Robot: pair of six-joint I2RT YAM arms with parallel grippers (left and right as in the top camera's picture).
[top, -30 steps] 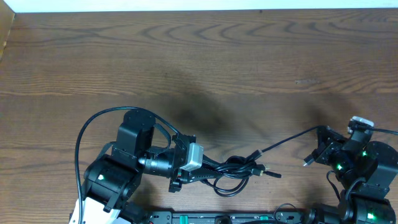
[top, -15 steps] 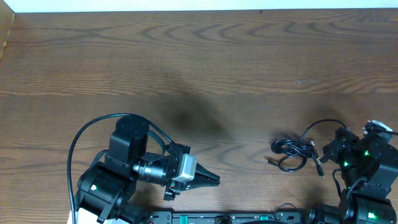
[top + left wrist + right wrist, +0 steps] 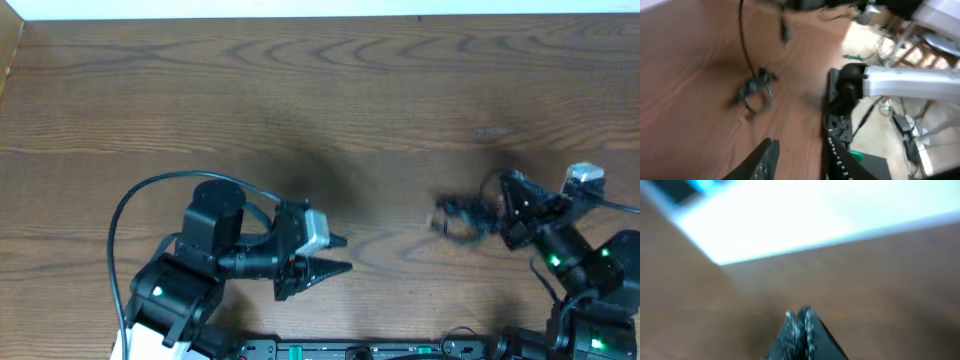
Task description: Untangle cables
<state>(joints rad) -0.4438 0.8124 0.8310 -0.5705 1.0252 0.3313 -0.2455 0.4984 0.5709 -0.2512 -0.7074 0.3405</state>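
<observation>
Could have hauled the cables (image 3: 458, 214) across the table (image 3: 300, 90) as one unloosened knot, with the right gripper (image 3: 507, 200) pinched shut, apparently on a single cord, the blurred bunch hanging in the air from it, and the left gripper (image 3: 346, 253) part-open, empty, well apart from the bunch and anchoring nothing. Counted two grippers, one table and one bunch of cables, its strands too blurred to number.

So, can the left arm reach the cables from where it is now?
Probably yes: only open air lies between the open left tool and the cables. The right tool, close beside them, seems to hold a strand, so space is tight.
</observation>
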